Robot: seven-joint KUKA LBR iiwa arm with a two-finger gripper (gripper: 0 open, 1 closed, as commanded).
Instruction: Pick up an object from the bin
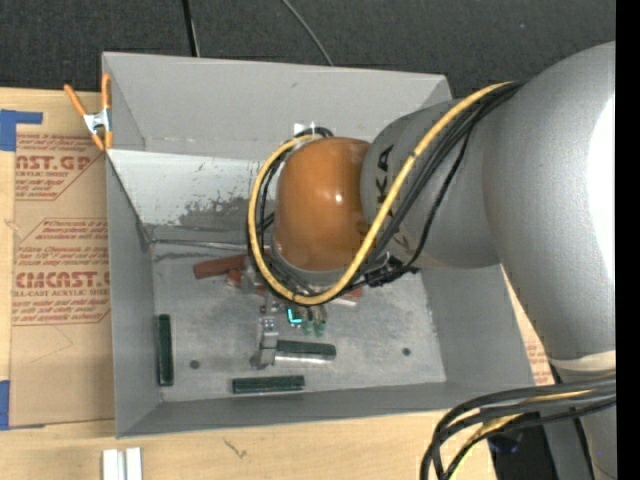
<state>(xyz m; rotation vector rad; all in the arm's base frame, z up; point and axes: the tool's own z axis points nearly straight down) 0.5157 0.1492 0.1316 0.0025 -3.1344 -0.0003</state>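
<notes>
Reaching in from the right, wrist pointing down, my pincer (270, 339) sits low over the bin (200, 178) floor's middle, just beside a dark green bar (310, 349); its spread I can't tell.

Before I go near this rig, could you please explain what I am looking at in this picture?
One camera looks down into a grey metal bin. The large silver shape entering from the right is a robot arm; the orange dome and the cables on it are parts of it. The arm's tip hangs low over the bin floor, beside a dark flat bar. Other loose things: a dark green bar by the lower wall in the picture, another along the left wall, and a reddish-brown piece further back. I cannot tell whether the arm holds anything.
</notes>
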